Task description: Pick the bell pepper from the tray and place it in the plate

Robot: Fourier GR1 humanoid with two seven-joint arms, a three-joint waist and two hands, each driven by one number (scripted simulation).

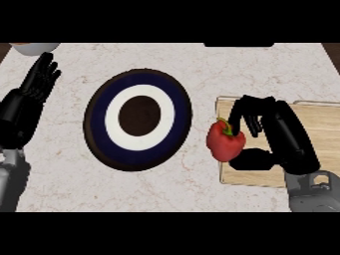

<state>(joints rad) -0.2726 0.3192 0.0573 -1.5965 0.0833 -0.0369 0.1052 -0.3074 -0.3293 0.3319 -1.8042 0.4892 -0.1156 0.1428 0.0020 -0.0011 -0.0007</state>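
Note:
A red bell pepper (224,142) with a green stem is at the left edge of the wooden tray (334,129), overhanging it toward the plate. My right hand (271,132) curls round the pepper from the right, fingers above it and thumb below. The plate (138,118), ringed dark blue, white and brown, lies on the counter left of the pepper, with nothing on it. My left hand (36,82) rests open at the far left, fingers pointing up.
A pale bowl (34,47) shows partly at the top left edge. A dark object (239,45) sits at the counter's far edge. The marble counter ends in dark wood on both sides.

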